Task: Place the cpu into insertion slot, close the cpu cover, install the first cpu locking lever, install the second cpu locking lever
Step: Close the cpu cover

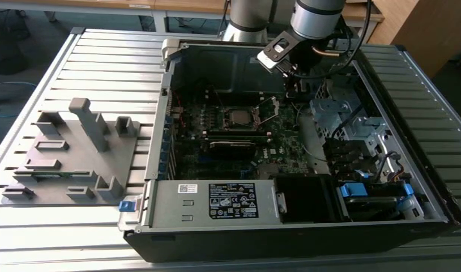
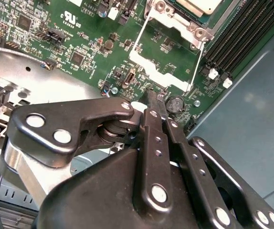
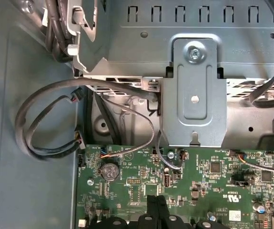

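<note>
In the exterior view, an open computer case (image 1: 291, 238) lies on the slatted metal surface (image 1: 102, 56), with a grey plastic fixture (image 1: 72, 147) beside it on the exterior view's left. My arm reaches down into the case, and the tool (image 1: 290, 89) hangs just beyond the socket area. The cpu (image 1: 238, 116) sits in the insertion slot (image 1: 238, 124), near the middle of the motherboard (image 1: 215, 158). The cpu cover (image 1: 270, 110) stands raised off the slot on the side facing the tool.

In the second wrist view, the tool (image 2: 155, 99) has its two black fingers (image 2: 151, 109) pressed together with nothing visible between them. The tips are right at the free edge of the open silver cpu cover (image 2: 163, 71); I cannot tell whether they touch it. A coin battery (image 2: 175, 103) lies just beside the tips, and a corner of the cpu (image 2: 196, 5) shows past the cover.

In the first wrist view, the closed tool (image 3: 156, 202) hovers over the green motherboard (image 3: 213, 181) near the coin battery (image 3: 110, 170). A grey metal bracket (image 3: 191, 90) and looped cables (image 3: 41, 119) lie beyond.
</note>
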Robot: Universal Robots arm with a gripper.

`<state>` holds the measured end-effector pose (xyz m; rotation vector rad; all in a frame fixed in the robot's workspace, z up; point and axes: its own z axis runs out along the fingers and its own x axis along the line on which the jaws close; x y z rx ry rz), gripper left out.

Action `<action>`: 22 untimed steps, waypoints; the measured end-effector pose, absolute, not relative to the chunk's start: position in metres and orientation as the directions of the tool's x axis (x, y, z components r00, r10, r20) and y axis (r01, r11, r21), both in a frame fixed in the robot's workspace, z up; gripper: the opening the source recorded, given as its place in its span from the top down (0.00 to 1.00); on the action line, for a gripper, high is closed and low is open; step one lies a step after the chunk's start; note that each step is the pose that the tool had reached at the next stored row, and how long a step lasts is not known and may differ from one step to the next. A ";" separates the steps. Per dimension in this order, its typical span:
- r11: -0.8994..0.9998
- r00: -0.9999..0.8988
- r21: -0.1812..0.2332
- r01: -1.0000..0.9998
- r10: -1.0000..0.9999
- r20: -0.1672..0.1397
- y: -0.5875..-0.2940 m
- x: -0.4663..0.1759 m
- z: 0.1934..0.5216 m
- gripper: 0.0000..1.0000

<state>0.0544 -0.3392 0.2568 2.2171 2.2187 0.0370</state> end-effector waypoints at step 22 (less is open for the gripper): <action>0.001 -0.001 0.020 1.000 1.000 0.013 -0.339 0.055 0.242 0.90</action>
